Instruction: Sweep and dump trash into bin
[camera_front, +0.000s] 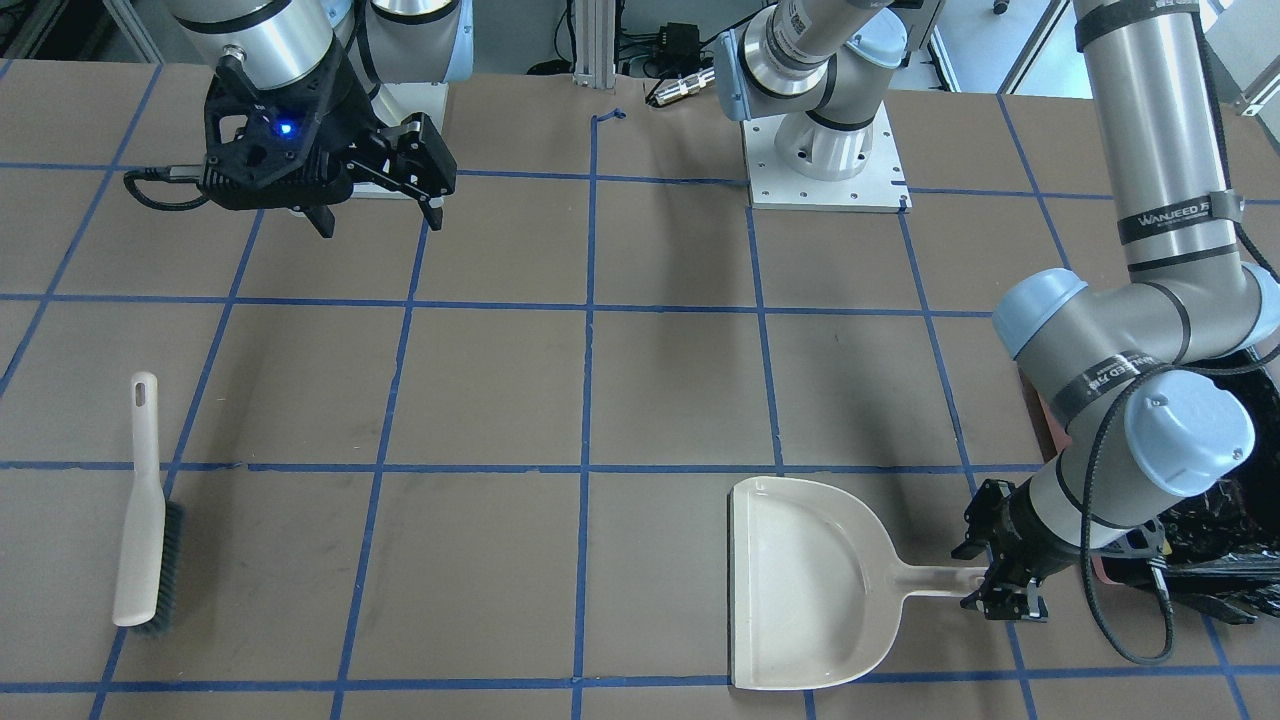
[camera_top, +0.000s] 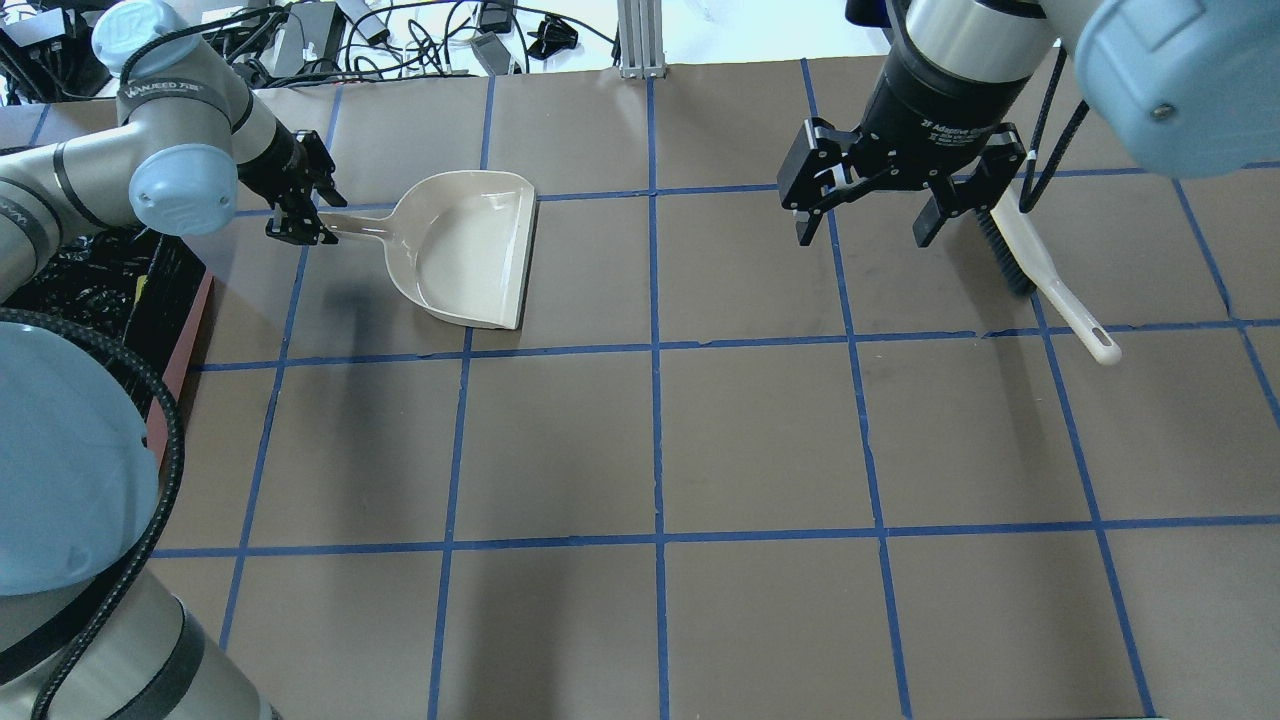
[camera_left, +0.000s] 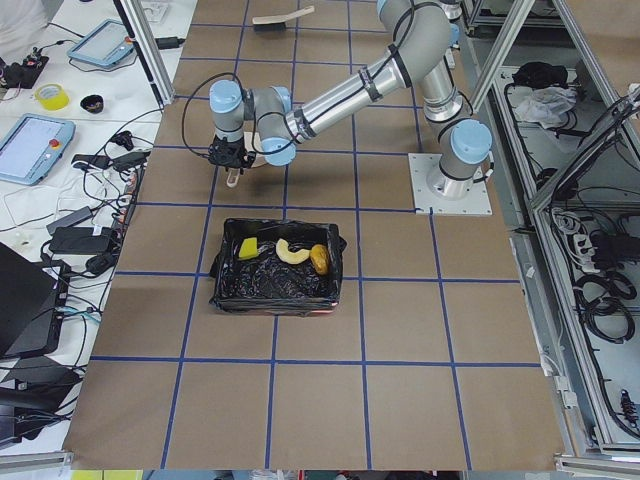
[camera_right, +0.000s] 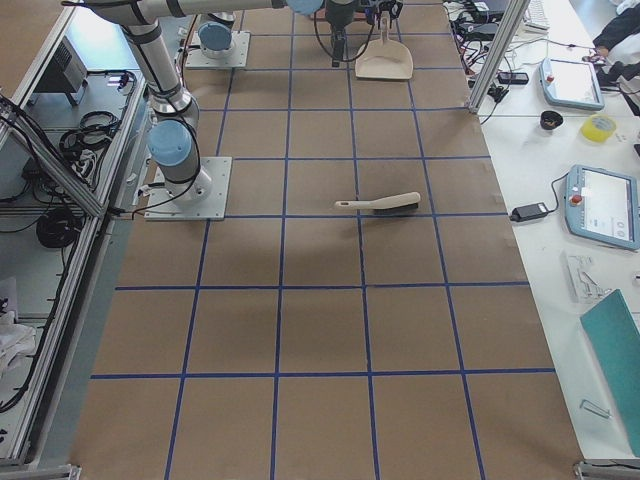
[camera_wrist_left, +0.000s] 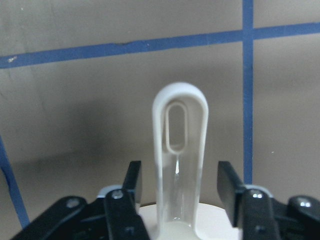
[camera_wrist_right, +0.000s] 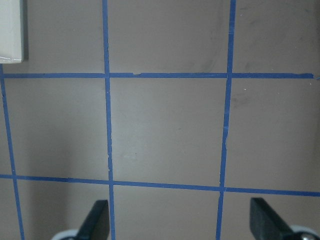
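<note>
The trash lies inside the bin (camera_left: 275, 290), a black-bag-lined container with a pink side (camera_top: 185, 340): a yellow-green sponge (camera_left: 247, 248), a croissant piece (camera_left: 292, 252) and a potato-like lump (camera_left: 319, 259). The beige dustpan (camera_top: 460, 250) sits flat and empty on the table. My left gripper (camera_top: 300, 215) is open. Its fingers (camera_wrist_left: 132, 180) straddle the end of the dustpan handle (camera_wrist_left: 180, 125) with a gap on each side. My right gripper (camera_top: 865, 225) is open and empty, hanging above the table near the brush (camera_top: 1040, 270).
The beige brush (camera_front: 145, 520) lies on the table on the robot's right side. The bin stands at the table's left end, beside my left arm's wrist. A corner of the dustpan (camera_wrist_right: 10, 30) shows in the right wrist view.
</note>
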